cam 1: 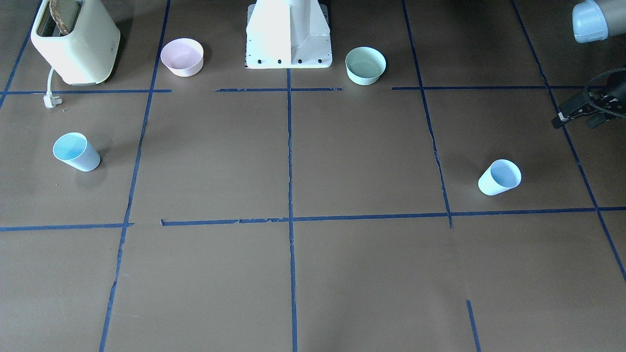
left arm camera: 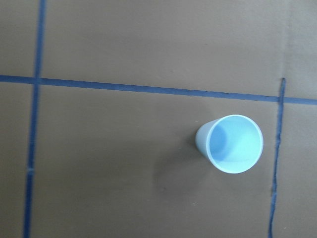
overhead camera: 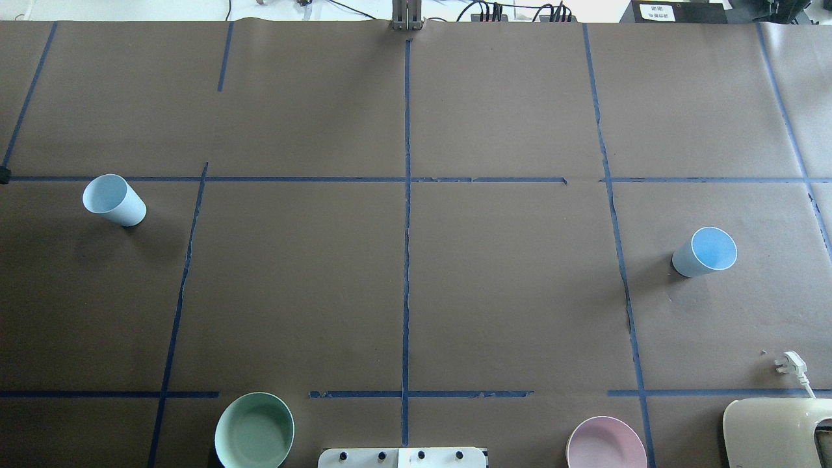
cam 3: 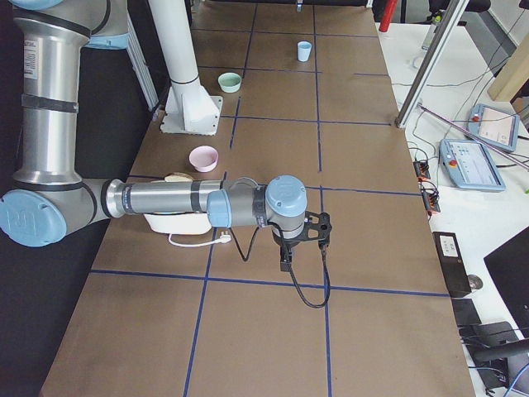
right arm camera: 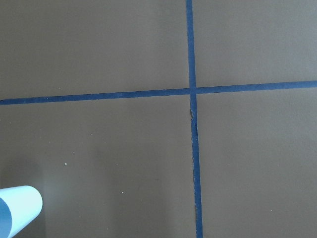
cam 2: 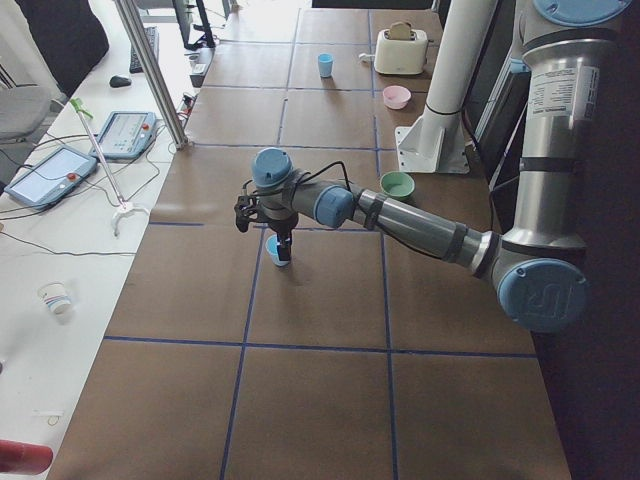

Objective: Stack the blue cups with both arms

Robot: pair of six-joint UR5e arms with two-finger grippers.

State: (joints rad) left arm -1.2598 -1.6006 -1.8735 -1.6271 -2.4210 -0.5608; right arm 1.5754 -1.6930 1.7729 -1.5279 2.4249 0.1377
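Observation:
Two blue cups stand upright and far apart on the brown table. One cup is on my left side; it also shows in the overhead view and, from above, right of centre in the left wrist view. My left gripper hangs above the table near this cup, its fingers apart and empty. The other cup is on my right side and shows at the bottom left corner of the right wrist view. My right gripper hangs over the table; it is open.
A pink bowl and a mint-green bowl flank the white pedestal. A cream toaster with a loose plug stands on my right side. Blue tape lines cross the table.

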